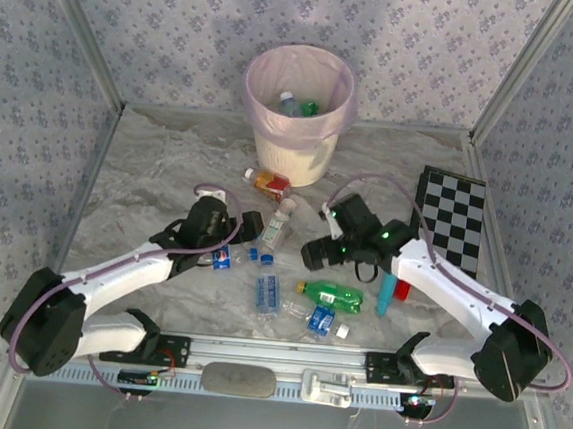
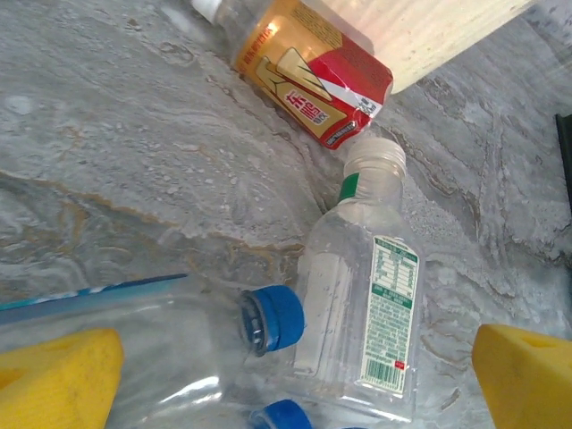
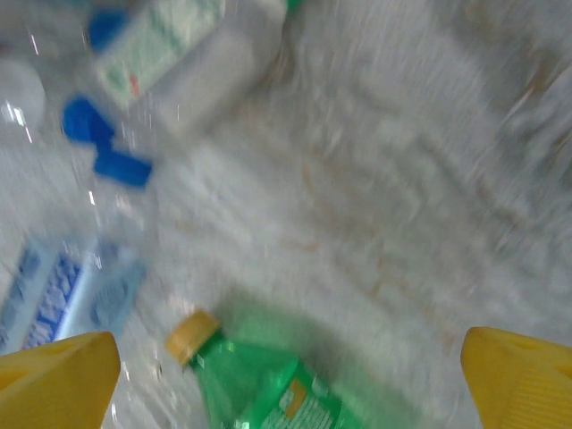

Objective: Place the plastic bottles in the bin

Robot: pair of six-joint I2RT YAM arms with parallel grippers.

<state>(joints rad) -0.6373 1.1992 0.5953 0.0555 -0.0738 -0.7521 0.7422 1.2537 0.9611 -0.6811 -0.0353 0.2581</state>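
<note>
Logging the layout first: the bin (image 1: 292,155) stands at the far side of the surface (image 1: 150,172), with at least 2 bottles (image 1: 298,105) lying inside it. Several more lie on their sides between the 2 arms, so we judge the job partly done.

We find the left claw (image 1: 246,223) low over a cluster near the bin, jaws wide and holding nothing. Between its yellow fingers (image 2: 58,375) lies a clear bottle with a green-and-white label (image 2: 366,313). A blue-capped bottle (image 2: 268,317) is pressed against it, and an orange-red labelled bottle (image 2: 308,85) lies just beside the bin's foot. We read the wide jaws as set to straddle the clear bottle across its body.

The right claw (image 1: 322,250) is likewise wide and empty, above a green bottle (image 3: 259,384). That wrist view is blurred, so we cannot tell how near it is.

Risk noted: crowded neighbours may roll or get caught in the left grip.
</note>
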